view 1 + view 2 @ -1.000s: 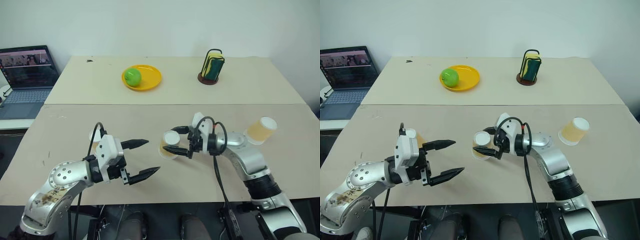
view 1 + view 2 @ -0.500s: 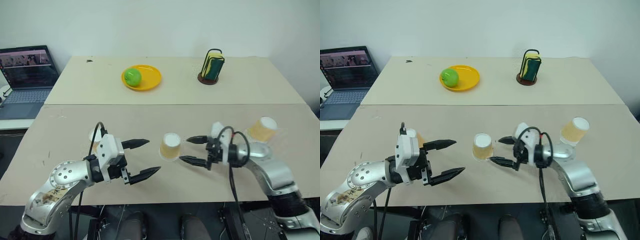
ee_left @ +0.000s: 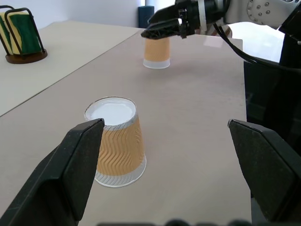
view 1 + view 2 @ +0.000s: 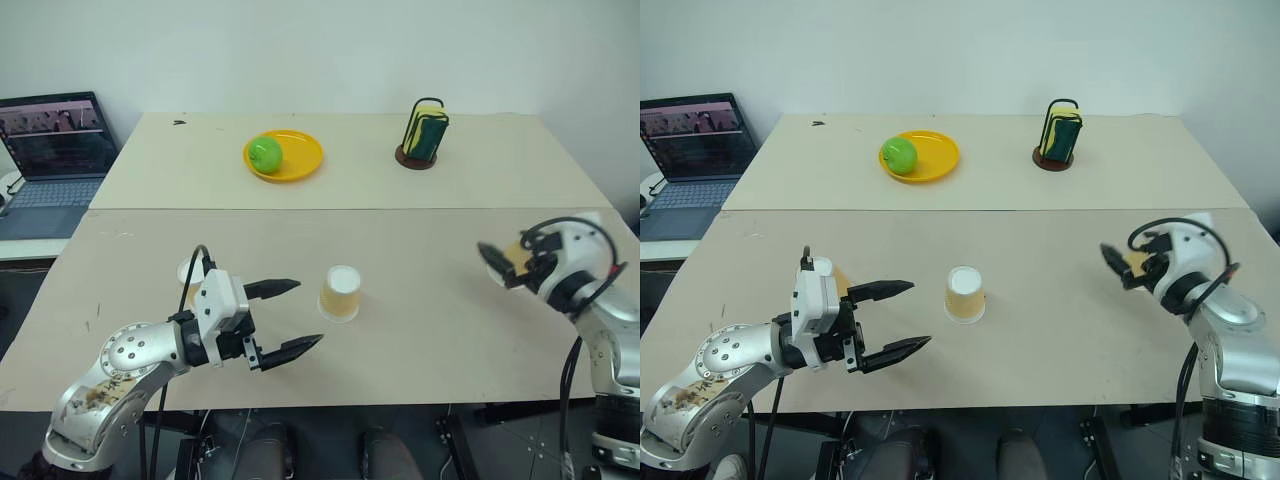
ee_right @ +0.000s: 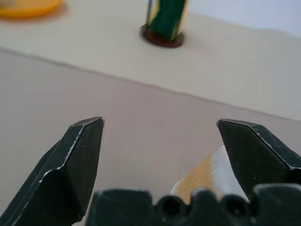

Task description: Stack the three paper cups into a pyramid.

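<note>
At the far side of the table [image 4: 420, 330] sit a yellow plate [image 4: 296, 156] with a green apple [image 4: 265, 152] and a holder with sponges [image 4: 426, 132]; a laptop [image 4: 52, 150] lies far left. The middle cup [image 4: 340, 292] stands inverted, axis vertical, the left gripper's fingertips near it. A second cup [image 4: 188, 274] hides behind the left gripper [image 4: 292, 317], whose fingers are spread. The third cup [image 3: 156, 52] stands inverted at the right. The right gripper [image 4: 498, 265], spread and empty, has swung from the middle cup over to it.
</note>
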